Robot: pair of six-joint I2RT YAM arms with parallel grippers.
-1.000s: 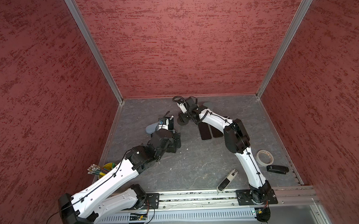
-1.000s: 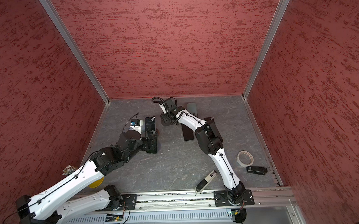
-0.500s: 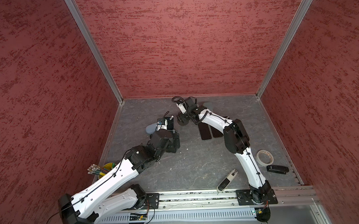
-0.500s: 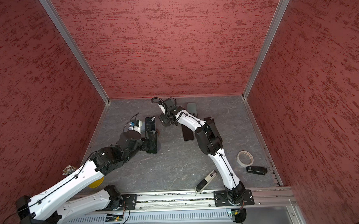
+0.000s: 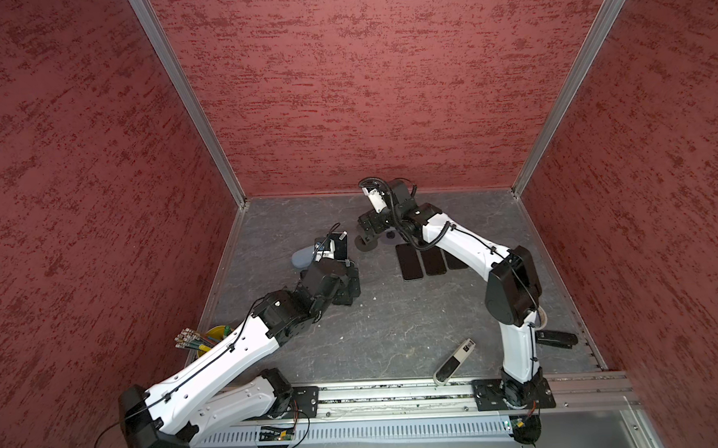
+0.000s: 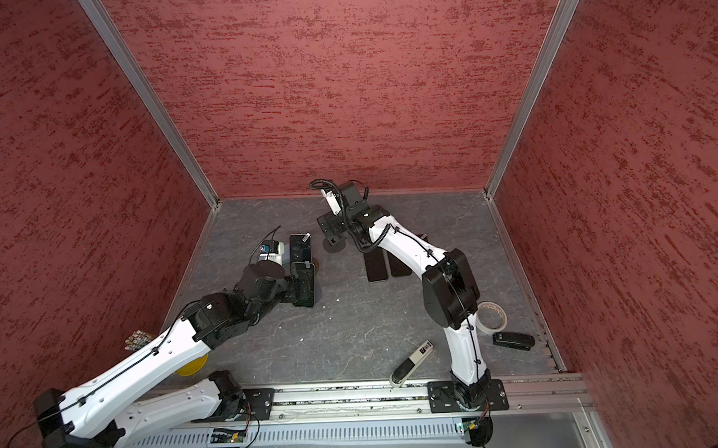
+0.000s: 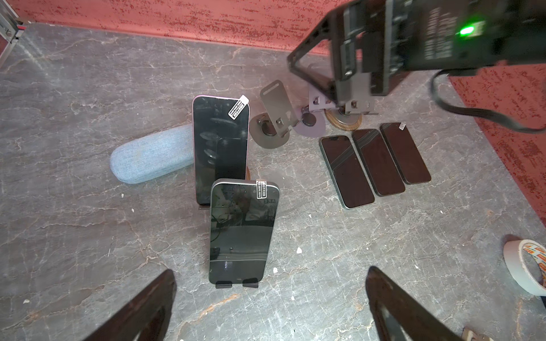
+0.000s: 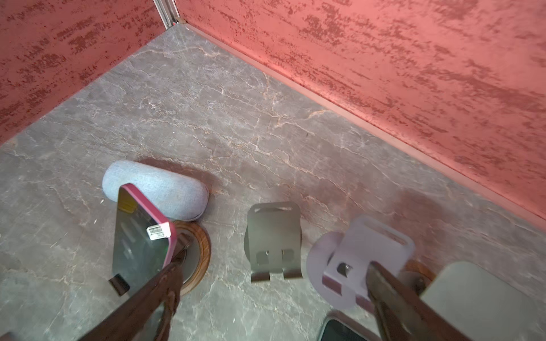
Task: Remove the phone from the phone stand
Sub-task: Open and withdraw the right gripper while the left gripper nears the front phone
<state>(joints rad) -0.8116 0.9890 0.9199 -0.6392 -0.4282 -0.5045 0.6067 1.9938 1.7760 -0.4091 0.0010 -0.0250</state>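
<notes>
left gripper [image 7: 271, 270] is released, fingers [image 7: 141, 310] spread wide on either side of the near phone [image 7: 243, 233] without touching it. right gripper [image 8: 274, 263] is also released and holds nothing, hanging over the grey stand [image 8: 273, 239] and lilac stand [image 8: 366, 251], both bare. the near phone leans upright on its stand [image 7: 236, 284]. the pink phone [image 7: 220, 147] leans on a wood-based stand [image 8: 198, 254] just behind it. three flat phones [image 7: 378, 162] lie on the floor beside the bare stands.

risks: the near phone's glass looks slick and its stand looks light, so a low pinch may drag the stand along or let the phone slip. pushing forward while closing would likely tip it back into the pink phone, which is close enough to topple too. one right finger [image 8: 153, 295] shows close to the pink phone, though i cannot tell how far above it; a sideways swing could knock it. both arms crowd one patch, so a lift toward the middle may meet the right wrist.

room: open floor [image 5: 395, 327] lies between the arms on the near side. the case [image 7: 150, 156] sits behind the pink phone, and the tape [image 7: 526, 265] is well apart. straight up looks clearest.
</notes>
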